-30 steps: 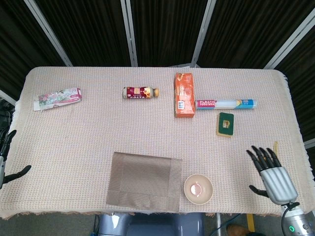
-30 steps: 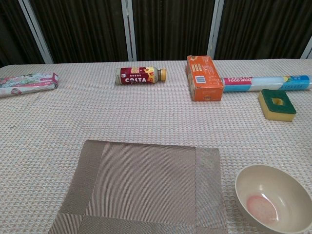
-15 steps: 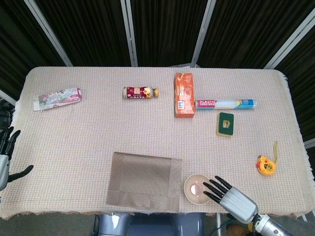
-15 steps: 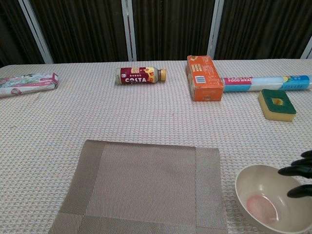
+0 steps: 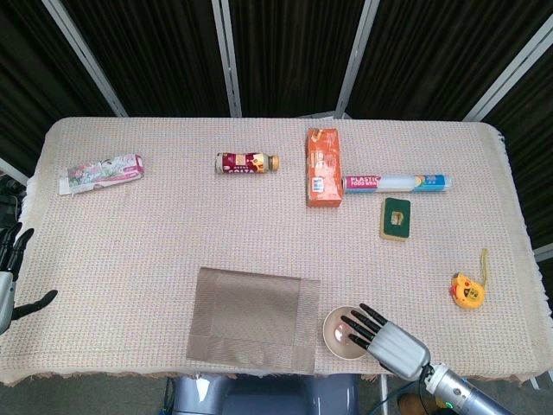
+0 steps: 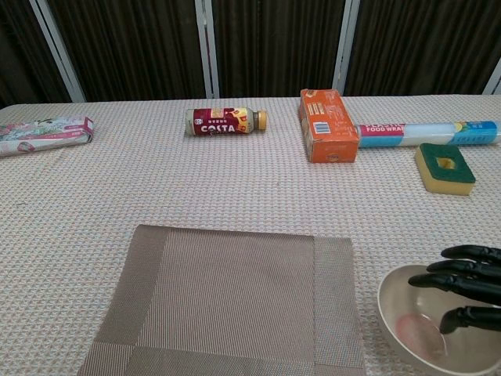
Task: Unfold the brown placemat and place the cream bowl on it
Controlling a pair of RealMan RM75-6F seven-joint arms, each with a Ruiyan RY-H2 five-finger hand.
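Right hand: my right hand (image 5: 386, 340) reaches over the cream bowl (image 5: 339, 337) with fingers (image 6: 462, 280) spread, and it holds nothing.
Left hand: my left hand (image 5: 10, 275) is at the counter (image 5: 173, 225) edge, fingers apart, empty.
Placemat: the brown placemat (image 5: 252, 319) lies flat just beside the bowl, on its left.

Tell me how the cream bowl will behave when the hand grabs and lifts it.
The bowl looks rigid and glossy, so the right hand's fingers, now reaching over its rim, may slip on the smooth wall. It sits upright on a small base, so a sideways nudge would likely slide or tilt it. It appears shallow and empty, probably light.
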